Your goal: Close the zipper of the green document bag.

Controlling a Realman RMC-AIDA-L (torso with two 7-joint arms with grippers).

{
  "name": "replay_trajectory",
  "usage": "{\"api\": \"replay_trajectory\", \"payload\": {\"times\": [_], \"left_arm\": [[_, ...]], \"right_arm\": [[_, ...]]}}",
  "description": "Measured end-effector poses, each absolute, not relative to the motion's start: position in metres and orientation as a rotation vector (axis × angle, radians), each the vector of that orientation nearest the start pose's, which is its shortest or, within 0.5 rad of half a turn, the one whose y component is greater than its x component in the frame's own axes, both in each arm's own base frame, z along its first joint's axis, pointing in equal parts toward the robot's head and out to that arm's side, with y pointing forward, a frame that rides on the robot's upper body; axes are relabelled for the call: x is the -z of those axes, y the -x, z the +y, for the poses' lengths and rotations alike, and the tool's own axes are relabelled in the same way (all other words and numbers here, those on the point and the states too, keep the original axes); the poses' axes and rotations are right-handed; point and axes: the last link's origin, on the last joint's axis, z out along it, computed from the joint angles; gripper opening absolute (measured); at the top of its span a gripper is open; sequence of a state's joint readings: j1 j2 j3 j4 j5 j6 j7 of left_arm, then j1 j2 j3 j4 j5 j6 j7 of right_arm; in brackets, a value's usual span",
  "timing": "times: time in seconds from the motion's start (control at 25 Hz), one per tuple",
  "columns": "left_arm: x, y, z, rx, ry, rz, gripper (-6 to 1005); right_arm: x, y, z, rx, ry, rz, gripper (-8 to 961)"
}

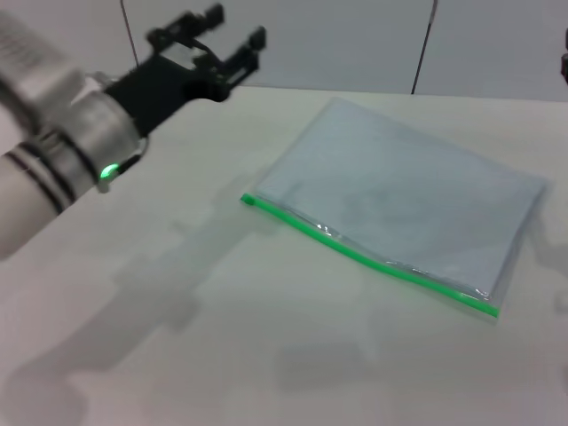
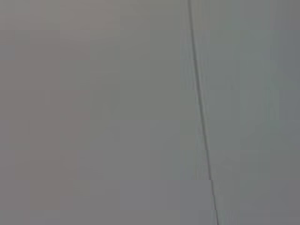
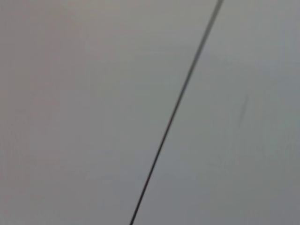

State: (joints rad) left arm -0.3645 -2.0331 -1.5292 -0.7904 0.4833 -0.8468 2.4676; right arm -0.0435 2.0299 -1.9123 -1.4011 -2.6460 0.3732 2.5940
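Note:
The green document bag (image 1: 404,200) lies flat on the white table, right of centre, a translucent bluish-grey pouch turned at a slant. Its zipper (image 1: 373,259) is the bright green strip along the near long edge, with a thicker green bit at its left end (image 1: 249,201). My left gripper (image 1: 234,28) is raised at the upper left, well away from the bag, open with nothing between its black fingers. A dark piece of my right arm (image 1: 564,64) pokes in at the right edge. Both wrist views show only grey wall.
The white table (image 1: 222,337) stretches in front of and to the left of the bag. Grey wall panels with dark seams (image 1: 424,44) stand behind the table's far edge.

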Motion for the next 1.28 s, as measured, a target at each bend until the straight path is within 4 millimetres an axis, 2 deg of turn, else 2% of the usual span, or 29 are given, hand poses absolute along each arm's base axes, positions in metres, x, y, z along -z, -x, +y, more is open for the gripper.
{"api": "replay_trajectory", "payload": {"times": [0.12,0.16,0.24,0.44,0.68,1.0,1.28], "left_arm": [[-0.017,0.218,0.367,0.961,1.905,-0.193,643],[-0.021,0.223,0.363,0.954,1.856,-0.184,661],[-0.023,0.230,0.358,0.930,1.793,-0.190,649],[-0.024,0.252,0.362,0.902,1.696,-0.325,646],[-0.021,0.265,0.370,0.869,1.683,-0.386,643],[-0.016,0.272,0.376,0.834,1.696,-0.412,638],[-0.014,0.272,0.378,0.825,1.709,-0.407,610]], "right_arm": [[-0.026,-0.240,0.330,-0.562,1.512,0.272,548],[-0.026,-0.240,0.330,-0.562,1.512,0.272,547],[-0.018,-0.252,0.336,-0.569,1.475,0.304,547],[-0.002,-0.279,0.350,-0.510,1.462,0.430,546],[-0.002,-0.309,0.356,-0.514,1.386,0.567,544],[-0.005,-0.328,0.359,-0.455,1.365,0.606,542],[-0.002,-0.333,0.365,-0.422,1.389,0.637,540]]}}
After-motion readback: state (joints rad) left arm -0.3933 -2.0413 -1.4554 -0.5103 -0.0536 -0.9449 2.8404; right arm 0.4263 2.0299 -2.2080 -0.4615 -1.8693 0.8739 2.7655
